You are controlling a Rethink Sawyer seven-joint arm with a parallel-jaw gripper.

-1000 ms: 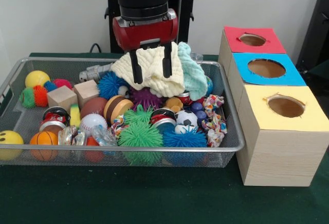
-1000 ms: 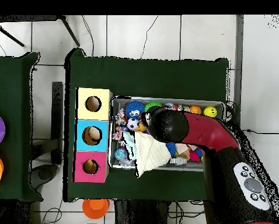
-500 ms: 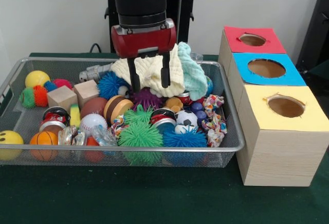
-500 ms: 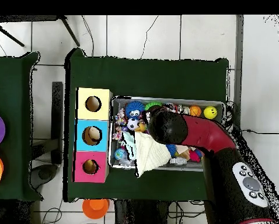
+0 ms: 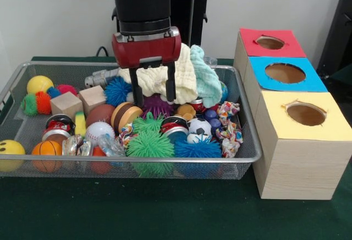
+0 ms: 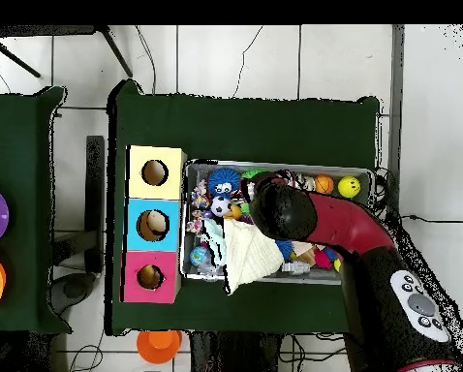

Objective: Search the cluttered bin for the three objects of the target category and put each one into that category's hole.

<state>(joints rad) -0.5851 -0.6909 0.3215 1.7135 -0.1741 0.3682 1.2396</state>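
My gripper [image 5: 152,92] hangs open over the middle back of the wire bin [image 5: 250,135], its two black fingers [image 5: 135,92] straddling the front of a cream knitted cloth [image 5: 184,77] without holding it. A mint cloth [image 5: 208,80] lies beside the cream one. Just below the fingertips sits a purple spiky ball [image 5: 155,108]. In the overhead view the arm's head [image 6: 282,208] covers the gripper, and the cream cloth [image 6: 247,254] shows beside it.
The bin holds spiky balls, sports balls, crushed cans, wooden blocks [image 5: 66,104] and wrapped candies. Right of it stand three boxes with round holes: red [image 5: 248,44], blue [image 5: 258,75] and yellow [image 5: 275,124]. They show as red [image 6: 136,277], blue [image 6: 137,225], yellow [image 6: 138,172] in the overhead view.
The gripper has sunk lower and shifted left in the front view, down the front of the cream cloth. Its fingers stayed open. The cloths have not moved.
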